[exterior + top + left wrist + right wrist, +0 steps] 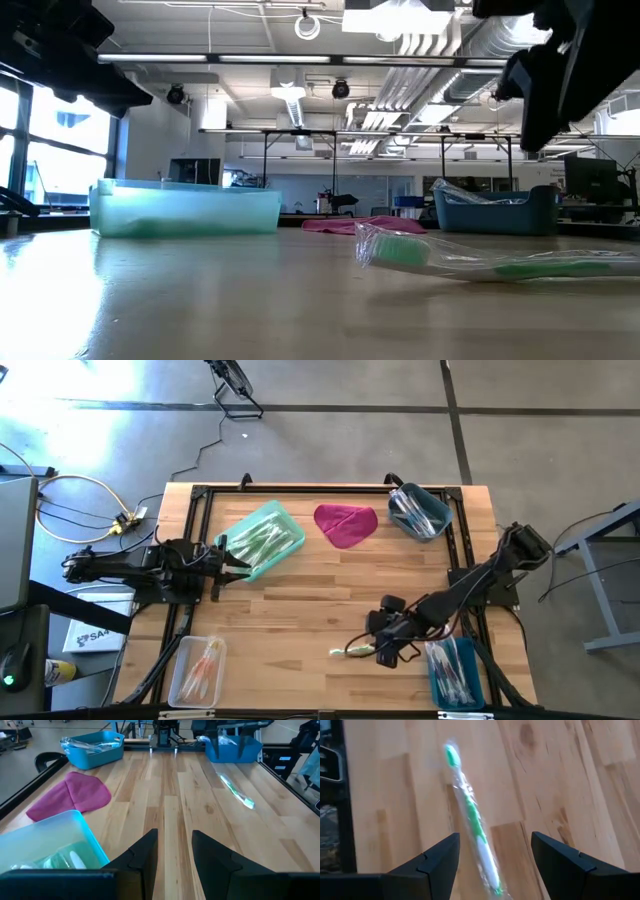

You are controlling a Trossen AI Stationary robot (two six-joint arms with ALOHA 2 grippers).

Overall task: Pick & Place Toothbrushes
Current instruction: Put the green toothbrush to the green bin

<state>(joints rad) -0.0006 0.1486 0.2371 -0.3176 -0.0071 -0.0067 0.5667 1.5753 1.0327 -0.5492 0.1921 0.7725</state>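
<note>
the right gripper [385, 650] hangs low over the near part of the wooden table [320, 590], its two dark fingers [427, 865] spread wide with nothing between them. a single wrapped toothbrush [472, 822] with a green-and-white handle lies flat on the wood just under and ahead of that gripper, loose in its clear shiny wrapper — in the right wrist view it runs slantwise between the open fingers, touched by neither. from table height the same toothbrush [480, 260] lies on its side close to the camera.

just beside the right gripper, at the near right corner, sits a dark blue bin [457, 672] with several wrapped toothbrushes in it. at the near left corner stands a clear bin [196, 670] holding a few pinkish-orange ones.

farther back on the left, the left gripper [238, 560] rests at the edge of a teal bin [262, 540] filled with green-handled toothbrushes. its fingers [145, 855] stand partly apart with only bare wood showing in the gap, gripping nothing.

beyond the middle of the table lies a magenta cloth [345, 524], bunched and flat on the wood, between the teal bin and a blue tub [420, 512] at the far right corner — that tub too holds wrapped toothbrushes.
</note>
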